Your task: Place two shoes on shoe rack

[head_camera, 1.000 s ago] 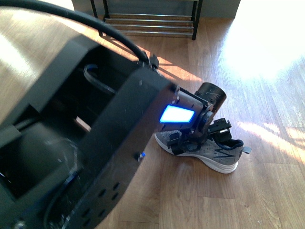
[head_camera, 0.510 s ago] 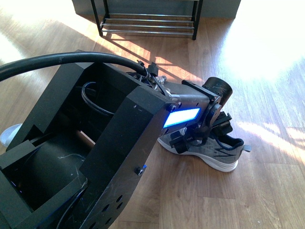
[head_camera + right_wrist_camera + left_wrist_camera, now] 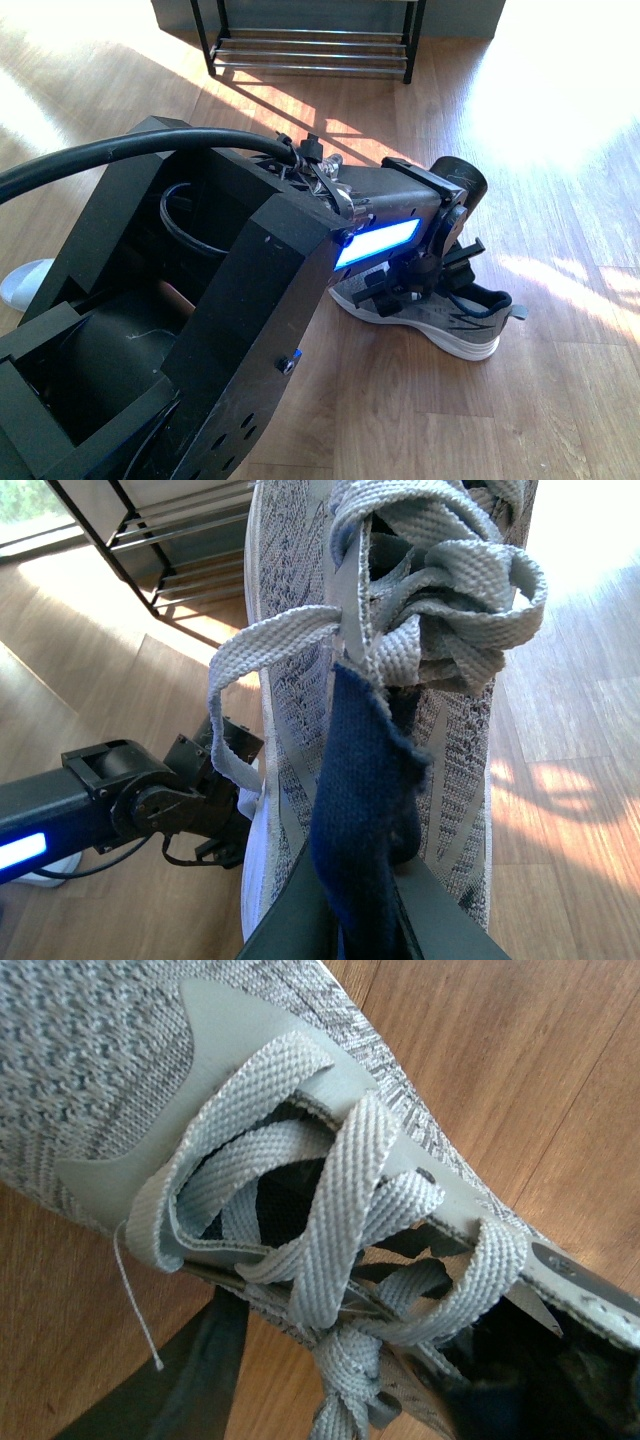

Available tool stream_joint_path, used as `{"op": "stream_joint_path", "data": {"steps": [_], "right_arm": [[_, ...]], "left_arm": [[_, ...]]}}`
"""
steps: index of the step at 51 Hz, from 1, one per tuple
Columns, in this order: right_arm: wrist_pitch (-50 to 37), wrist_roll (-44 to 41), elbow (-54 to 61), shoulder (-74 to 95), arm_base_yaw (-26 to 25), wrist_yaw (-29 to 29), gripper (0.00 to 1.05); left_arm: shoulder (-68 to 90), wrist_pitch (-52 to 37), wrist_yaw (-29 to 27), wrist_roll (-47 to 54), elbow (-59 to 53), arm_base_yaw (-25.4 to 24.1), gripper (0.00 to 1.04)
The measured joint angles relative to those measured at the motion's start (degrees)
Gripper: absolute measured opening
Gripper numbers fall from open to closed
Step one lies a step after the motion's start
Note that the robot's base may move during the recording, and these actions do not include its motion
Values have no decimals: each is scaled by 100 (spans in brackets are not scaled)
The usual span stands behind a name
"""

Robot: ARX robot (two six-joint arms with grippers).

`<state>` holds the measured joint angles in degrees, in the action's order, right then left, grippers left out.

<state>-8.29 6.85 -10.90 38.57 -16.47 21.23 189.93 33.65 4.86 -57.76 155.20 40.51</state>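
Seemingly to lift it, the left hand (image 3: 405, 290) sits over the grey sneaker (image 3: 460, 325) centre-right, grip unclear, while the right hand (image 3: 345, 925) clamps the second sneaker (image 3: 300, 680) by its tongue

Front view looks down past the left arm (image 3: 230, 300) toward the shoe rack (image 3: 310, 55); right wrist shares both; left wrist hugs a sneaker (image 3: 100, 1060).
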Motion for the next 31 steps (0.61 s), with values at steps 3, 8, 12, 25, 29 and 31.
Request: {"op": "stream_joint_path", "data": {"steps": [3, 8, 12, 25, 29, 31], "right_arm": [[0, 0, 0, 0, 0, 0, 2], [0, 2, 0, 0, 0, 0, 2], [0, 0, 0, 0, 0, 0, 2], [0, 0, 0, 0, 0, 0, 2], [0, 0, 0, 0, 0, 0, 2], [0, 0, 0, 0, 0, 0, 2]], "left_arm": [[0, 17, 24, -2, 4, 0, 53], [0, 15, 31, -4, 4, 0, 43], [0, 15, 87, -11, 4, 0, 32], [0, 15, 201, -96, 4, 0, 2], [-2, 15, 223, -105, 4, 0, 2], [0, 15, 243, -107, 4, -2, 2]]}}
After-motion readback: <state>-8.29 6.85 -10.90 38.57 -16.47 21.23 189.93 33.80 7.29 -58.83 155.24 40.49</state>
